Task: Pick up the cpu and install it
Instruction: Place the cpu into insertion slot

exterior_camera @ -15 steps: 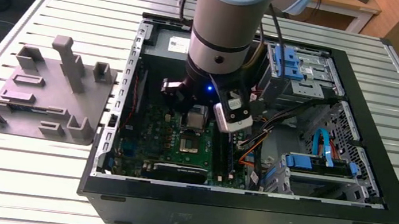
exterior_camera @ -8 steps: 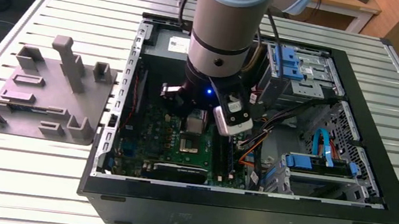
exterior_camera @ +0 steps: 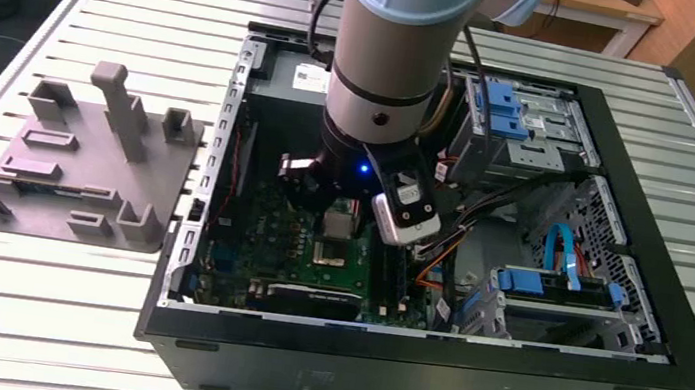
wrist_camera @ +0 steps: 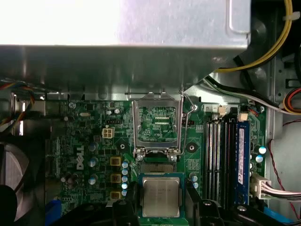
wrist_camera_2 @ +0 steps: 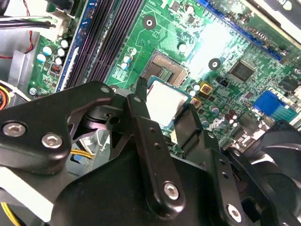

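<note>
Evidently a light, stiff, flat little thing to handle, the cpu. Weighs next to nothing and will not bend, yet is likely fragile on the underside (hidden, so judged rather than seen). Slick metal on top, so best taken by two opposite edges of the thin rim, never by the faces.

Held just so, by the look of it. Clamped in the gripper, set narrow on the chip with a black finger against each side. Lying flat, silver top up toward the wrist, level with the board beneath. Square, so no real long axis to speak of, and lined up edge for edge with the socket in the first wrist view.

Poised low over the green motherboard, above the open socket, part of it showing past the chip's edge. Backed by the hinged metal frame, standing up out of the way. Cannot tell whether touching the socket or a little clear of it. Flanked on one side by the long memory sticks, with the grey metal box beyond the frame.

In the exterior view, all set inside the open black computer case, laid on its side on the slatted bench. Next to it, on the exterior view's left, a grey holder block.
</note>
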Tool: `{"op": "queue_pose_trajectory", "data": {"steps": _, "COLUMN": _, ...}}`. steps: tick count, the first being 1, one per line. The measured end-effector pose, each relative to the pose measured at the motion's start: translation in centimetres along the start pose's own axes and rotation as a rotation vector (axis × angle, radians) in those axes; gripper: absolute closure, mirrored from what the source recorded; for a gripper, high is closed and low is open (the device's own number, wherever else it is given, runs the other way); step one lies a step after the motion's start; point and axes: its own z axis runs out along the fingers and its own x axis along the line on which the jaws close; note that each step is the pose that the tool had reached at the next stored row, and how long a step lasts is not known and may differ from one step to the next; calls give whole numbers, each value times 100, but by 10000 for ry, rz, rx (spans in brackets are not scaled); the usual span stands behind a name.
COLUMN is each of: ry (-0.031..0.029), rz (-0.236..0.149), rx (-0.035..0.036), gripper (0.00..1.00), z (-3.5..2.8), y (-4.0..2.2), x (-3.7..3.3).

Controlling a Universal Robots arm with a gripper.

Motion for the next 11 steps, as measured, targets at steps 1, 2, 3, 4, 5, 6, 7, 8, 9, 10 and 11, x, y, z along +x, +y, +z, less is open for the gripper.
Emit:
{"op": "queue_pose_trajectory", "data": {"steps": 1, "ry": -1, "rz": 1, "rx": -2, "gripper": 53, "z": 6, "y": -3, "x": 0}}
{"op": "queue_pose_trajectory", "data": {"steps": 2, "ry": 0, "rz": 2, "rx": -1, "gripper": 53, "z": 11, "y": -4, "x": 1}}
{"op": "queue_pose_trajectory", "data": {"steps": 3, "ry": 1, "rz": 2, "rx": 1, "gripper": 53, "z": 12, "y": -5, "x": 0}}
{"op": "queue_pose_trajectory", "data": {"steps": 4, "ry": 1, "rz": 1, "rx": 2, "gripper": 53, "z": 11, "y": -5, "x": 0}}
{"op": "queue_pose_trajectory", "data": {"steps": 5, "ry": 0, "rz": 1, "rx": 0, "gripper": 53, "z": 14, "y": -5, "x": 0}}
{"op": "queue_pose_trajectory", "data": {"steps": 6, "ry": 0, "rz": 0, "rx": 0, "gripper": 53, "z": 16, "y": -5, "x": 0}}
{"op": "queue_pose_trajectory", "data": {"steps": 7, "ry": 1, "rz": 0, "rx": 1, "gripper": 53, "z": 16, "y": -5, "x": 0}}
{"op": "queue_pose_trajectory", "data": {"steps": 8, "ry": 0, "rz": 0, "rx": 0, "gripper": 53, "z": 16, "y": -5, "x": 0}}
{"op": "queue_pose_trajectory", "data": {"steps": 9, "ry": 0, "rz": 0, "rx": 0, "gripper": 53, "z": 17, "y": -5, "x": 0}}
{"op": "queue_pose_trajectory", "data": {"steps": 10, "ry": 0, "rz": 0, "rx": 0, "gripper": 53, "z": 17, "y": -5, "x": 0}}
{"op": "queue_pose_trajectory", "data": {"steps": 11, "ry": 1, "rz": 0, "rx": 0, "gripper": 53, "z": 18, "y": -5, "x": 0}}
